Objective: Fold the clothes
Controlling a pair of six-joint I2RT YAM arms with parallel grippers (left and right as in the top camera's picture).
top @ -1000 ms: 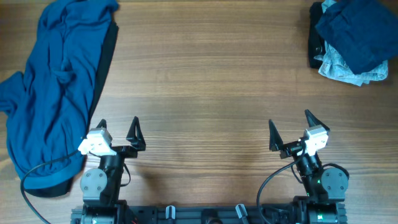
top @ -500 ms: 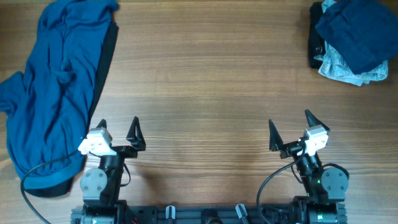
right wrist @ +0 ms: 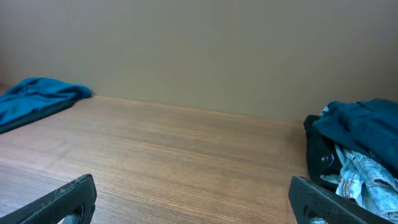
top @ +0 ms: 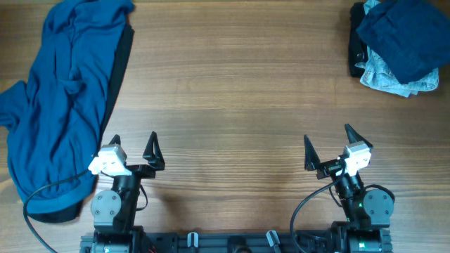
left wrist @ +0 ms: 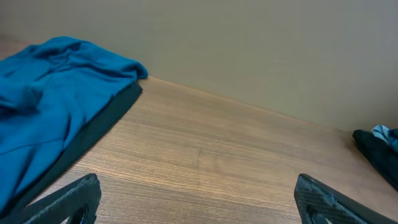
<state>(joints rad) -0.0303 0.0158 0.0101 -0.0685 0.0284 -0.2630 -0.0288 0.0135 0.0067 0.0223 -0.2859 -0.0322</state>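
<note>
**A:** What has changed over the last second?

**B:** Nothing that shows. The blue shirt [top: 60,98] lies in the same rumpled heap, and neither arm has stirred. By that judgement the folding has not started, and all of the task is left.

**A:** Where are the clothes, then?

**B:** The blue shirt is spread in a long crumpled strip on the tabletop [top: 239,84]. A black garment [top: 124,62] lies under it, peeking out along the shirt's inner edge. Well apart from the shirt, at the opposite far corner, a navy piece [top: 401,35] sits bunched on a pale-blue piece [top: 385,79].

**A:** And the 2 arms?

**B:** Both are folded back low at the near edge. The left gripper [top: 133,144] sits just beside the shirt's near end, not touching it. The right gripper [top: 328,140] is well apart from the shirt, across bare wood. Each wrist camera looks level over the tabletop toward the wall [right wrist: 199,50].

**A:** How do the fingers stand?

**B:** Spread wide on both grippers, with nothing between them. In the left wrist view the fingers [left wrist: 71,198] frame bare tabletop from the lower corners.

**A:** So what does the next move call for?

**B:** Probably the left arm reaching to the shirt, since it is nearest. The shirt needs spreading flat before any fold.
</note>
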